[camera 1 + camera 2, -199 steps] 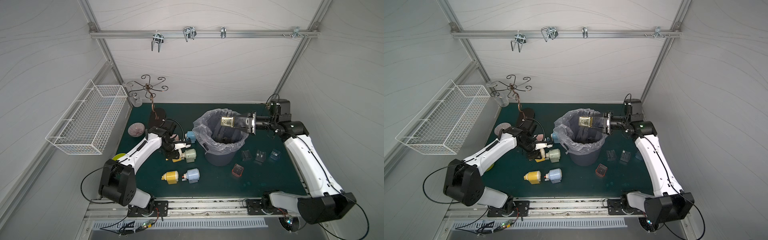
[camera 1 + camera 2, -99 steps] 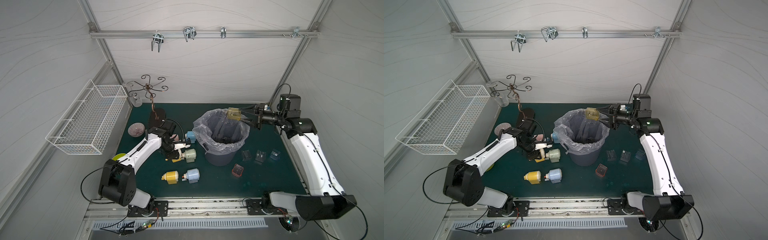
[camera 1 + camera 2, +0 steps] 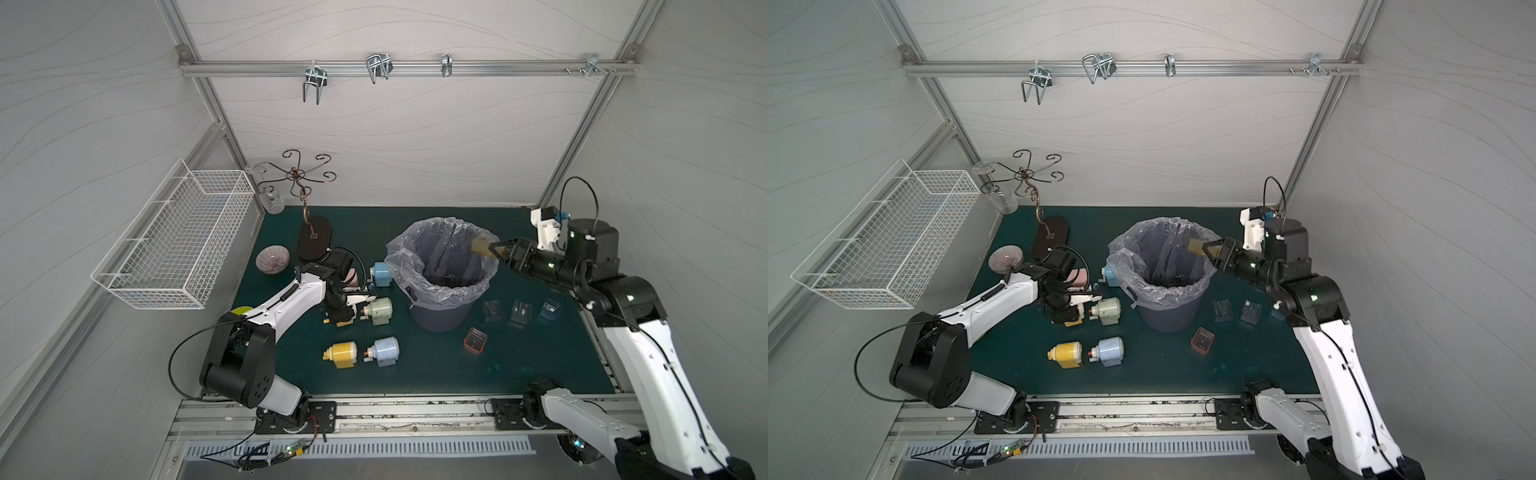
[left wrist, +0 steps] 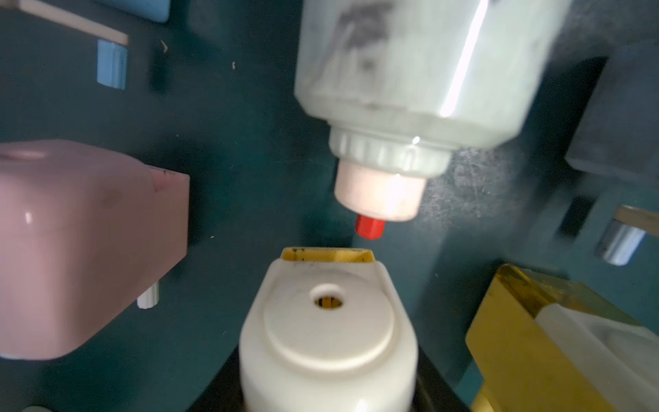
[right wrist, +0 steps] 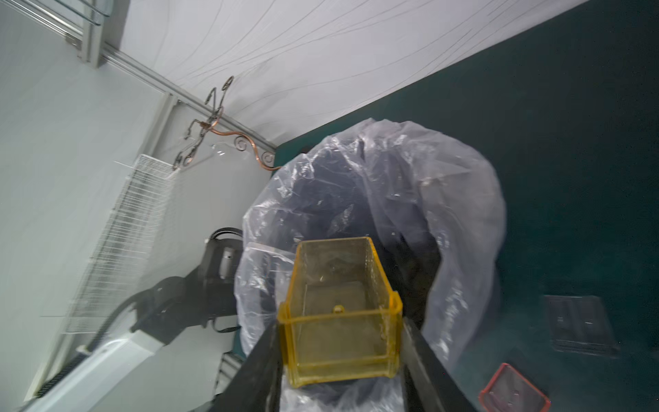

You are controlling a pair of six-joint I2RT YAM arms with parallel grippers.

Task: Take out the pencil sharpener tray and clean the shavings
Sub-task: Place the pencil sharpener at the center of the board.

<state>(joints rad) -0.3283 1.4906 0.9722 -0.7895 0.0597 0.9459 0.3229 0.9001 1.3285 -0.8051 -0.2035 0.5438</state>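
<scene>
**Desk:** Where do we find the tray?

**Photographer:** In a top view, at the two o'clock rim of the bin (image 3: pixel 440 322). The yellow tray (image 3: pixel 482 246) hangs over the plastic liner. The right gripper (image 3: pixel 496 250) has it by one end, jaws closed against its two long sides.

**Desk:** Which way does it point?

**Photographer:** Its long axis runs out from the gripper toward nine o'clock, over the bin's mouth. In the right wrist view we look straight into its open top.

**Desk:** And the shavings?

**Photographer:** We see dark shavings (image 3: pixel 1177 279) at the bottom of the bin.

**Desk:** The left side?

**Photographer:** At the bin's nine o'clock, the left gripper (image 3: pixel 338 318) is clamped on a cream sharpener (image 4: pixel 328 331) on the mat. Its pencil hole faces the wrist camera.

**Desk:** Any writing?

**Photographer:** There is a pale mark on the stand base (image 3: pixel 314 235), too small for us to read.
</scene>
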